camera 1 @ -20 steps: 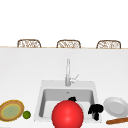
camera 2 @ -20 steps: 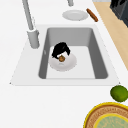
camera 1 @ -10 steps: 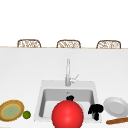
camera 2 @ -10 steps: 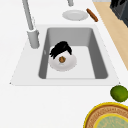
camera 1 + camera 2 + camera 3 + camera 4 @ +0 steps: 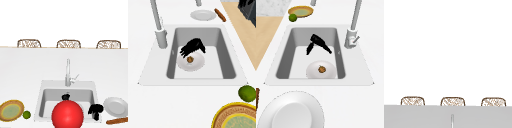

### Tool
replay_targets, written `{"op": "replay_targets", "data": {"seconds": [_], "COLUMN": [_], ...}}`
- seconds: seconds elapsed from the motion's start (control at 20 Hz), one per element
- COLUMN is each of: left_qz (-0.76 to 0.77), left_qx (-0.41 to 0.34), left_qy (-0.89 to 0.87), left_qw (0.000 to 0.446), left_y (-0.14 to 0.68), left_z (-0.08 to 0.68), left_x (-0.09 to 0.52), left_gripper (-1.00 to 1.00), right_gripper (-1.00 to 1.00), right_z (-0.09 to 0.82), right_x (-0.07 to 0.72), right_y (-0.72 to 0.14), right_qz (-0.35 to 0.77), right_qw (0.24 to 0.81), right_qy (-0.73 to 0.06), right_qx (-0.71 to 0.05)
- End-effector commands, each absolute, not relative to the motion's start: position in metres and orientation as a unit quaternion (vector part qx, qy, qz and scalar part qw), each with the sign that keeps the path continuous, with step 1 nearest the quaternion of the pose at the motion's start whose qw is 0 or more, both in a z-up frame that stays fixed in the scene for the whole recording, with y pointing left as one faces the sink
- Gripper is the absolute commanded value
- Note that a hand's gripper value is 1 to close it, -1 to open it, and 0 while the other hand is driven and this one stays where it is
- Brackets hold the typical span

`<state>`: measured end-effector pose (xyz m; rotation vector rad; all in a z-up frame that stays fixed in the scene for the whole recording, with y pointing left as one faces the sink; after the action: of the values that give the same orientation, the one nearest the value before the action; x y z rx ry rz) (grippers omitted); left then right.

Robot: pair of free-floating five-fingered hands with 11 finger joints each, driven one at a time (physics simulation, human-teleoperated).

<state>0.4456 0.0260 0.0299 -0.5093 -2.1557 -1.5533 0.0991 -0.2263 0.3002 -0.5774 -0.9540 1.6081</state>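
Red ball: a large red ball (image 5: 67, 115) sits nearest the front camera and covers the front of the sink (image 5: 200, 82).
Right hand: the right hand (image 5: 95, 109) hangs over the sink's front right corner, where it was a second ago. I cannot tell whether its fingers are straight or curled.
Counter, right: a white dish (image 5: 115, 106) with a wooden rolling pin (image 5: 117, 121) just beside it.
Counter, left: a yellow-rimmed bowl (image 5: 11, 110), with a lime (image 5: 26, 114) next to it.
Left hand: the left hand (image 5: 192, 47) is down in the basin with its fingers spread apart, gripping nothing. It hovers over the edge of the small plate (image 5: 195, 66).
Change: a second ago this hand was bunched low, right over the food. Now it is stretched out, and the brown morsel (image 5: 190, 59) lies uncovered.
Morsel: at the plate's middle, on the basin floor.
Faucet: the faucet (image 5: 67, 72) stands upright behind the basin.
Far back: three wicker chairs (image 5: 68, 44).
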Motion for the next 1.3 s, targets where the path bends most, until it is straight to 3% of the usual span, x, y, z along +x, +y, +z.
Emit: {"op": "replay_targets", "data": {"seconds": [0.0, 0.3, 0.6, 0.65, 0.7, 0.9, 1.25], "left_qz": [-0.574, -0.575, -0.563, -0.566, -0.591, -0.603, -0.601], "left_qx": [-0.178, -0.180, -0.178, -0.184, -0.185, -0.194, -0.184], "left_qy": [-0.770, -0.767, -0.763, -0.761, -0.752, -0.746, -0.744], "left_qw": [0.214, 0.220, 0.262, 0.258, 0.224, 0.204, 0.225], "left_y": [0.045, 0.075, 0.099, 0.103, 0.108, 0.111, 0.128], "left_z": [0.049, 0.076, 0.100, 0.106, 0.114, 0.137, 0.182], "left_x": [0.434, 0.417, 0.424, 0.420, 0.407, 0.386, 0.337], "left_gripper": [-1.00, -1.00, -1.00, -1.00, -1.00, -1.00, -1.00], "right_gripper": [0.00, 0.00, 0.00, 0.00, 0.00, 0.00, 0.00], "right_z": [0.300, 0.300, 0.300, 0.300, 0.300, 0.300, 0.300], "right_x": [0.099, 0.099, 0.099, 0.099, 0.099, 0.099, 0.099], "right_y": [-0.226, -0.226, -0.226, -0.226, -0.226, -0.226, -0.226], "right_qz": [0.682, 0.682, 0.682, 0.682, 0.682, 0.682, 0.682], "right_qw": [0.558, 0.558, 0.558, 0.558, 0.558, 0.558, 0.558], "right_qy": [-0.404, -0.404, -0.404, -0.404, -0.404, -0.404, -0.404], "right_qx": [-0.245, -0.245, -0.245, -0.245, -0.245, -0.245, -0.245]}}
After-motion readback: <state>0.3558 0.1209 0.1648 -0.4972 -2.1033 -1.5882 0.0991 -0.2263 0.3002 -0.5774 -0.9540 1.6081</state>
